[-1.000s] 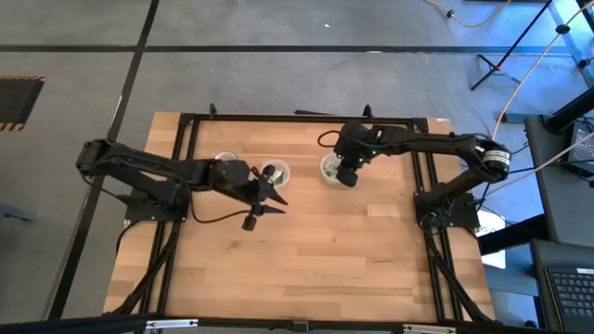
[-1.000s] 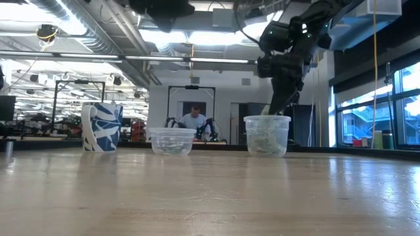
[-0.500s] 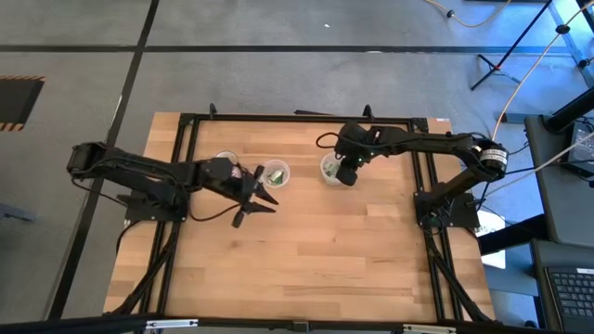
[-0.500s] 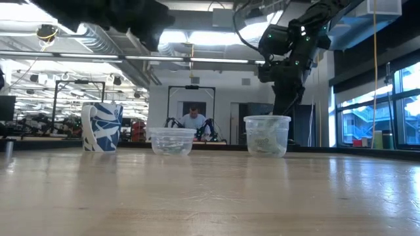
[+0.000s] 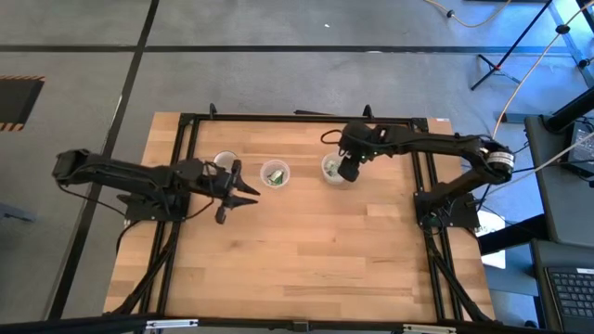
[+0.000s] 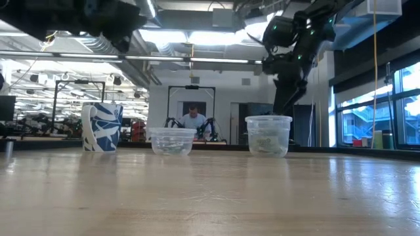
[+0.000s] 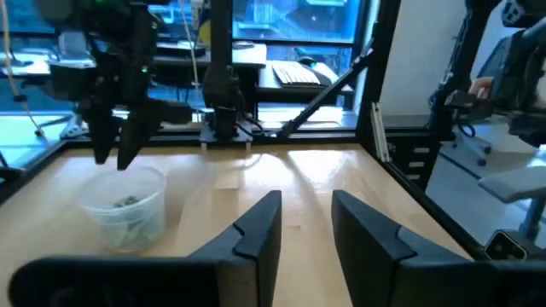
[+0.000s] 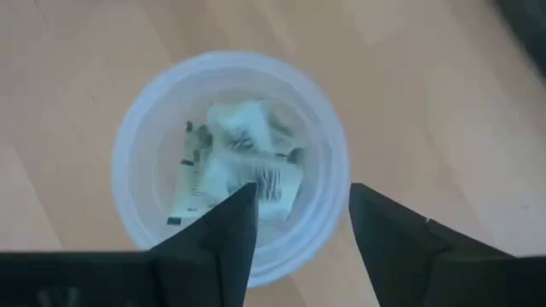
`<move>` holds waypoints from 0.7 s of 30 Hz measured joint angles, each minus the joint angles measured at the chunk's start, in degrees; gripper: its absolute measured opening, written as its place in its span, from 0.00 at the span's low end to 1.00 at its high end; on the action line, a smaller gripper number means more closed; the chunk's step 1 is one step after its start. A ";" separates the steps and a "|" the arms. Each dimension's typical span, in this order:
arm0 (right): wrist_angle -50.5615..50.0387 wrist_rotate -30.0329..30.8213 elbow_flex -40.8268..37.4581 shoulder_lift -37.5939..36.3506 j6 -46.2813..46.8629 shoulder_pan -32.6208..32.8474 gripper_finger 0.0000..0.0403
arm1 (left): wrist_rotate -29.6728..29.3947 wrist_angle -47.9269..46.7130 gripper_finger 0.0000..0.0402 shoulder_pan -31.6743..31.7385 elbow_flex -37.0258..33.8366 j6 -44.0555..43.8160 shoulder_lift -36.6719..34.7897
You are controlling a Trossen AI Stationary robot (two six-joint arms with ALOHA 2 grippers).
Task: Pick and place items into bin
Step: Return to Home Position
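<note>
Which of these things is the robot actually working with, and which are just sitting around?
Working with: packets, right clear bin, middle clear tub, right claw above the bin, left claw.
Just about: blue-and-white mug, person in the room behind.

Left arm (image 5: 130, 174) and right arm (image 5: 427, 142) are showing matte black, slim jointed links. Right arm is carrying a pale ring at one joint (image 5: 498, 160). A thin black cable (image 5: 326, 137) is looping off its wrist. Fingers (image 7: 256, 232) are reading dark, wedge-shaped.
</note>
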 joint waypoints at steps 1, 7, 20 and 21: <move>-0.24 0.45 0.00 -1.05 0.60 0.00 0.47 | -0.35 0.31 0.25 0.00 -0.72 0.01 -0.98; -0.73 1.16 0.00 -10.95 2.48 1.49 0.47 | -1.46 -0.01 0.25 0.00 -5.11 -1.36 -7.36; 5.77 12.12 -13.03 -37.27 6.83 15.00 0.47 | -7.23 -6.61 0.25 -0.02 -11.54 -3.04 -20.84; 7.23 12.07 -14.55 -39.09 6.85 15.73 0.47 | -8.19 -7.94 0.25 -0.02 -11.54 -2.43 -21.97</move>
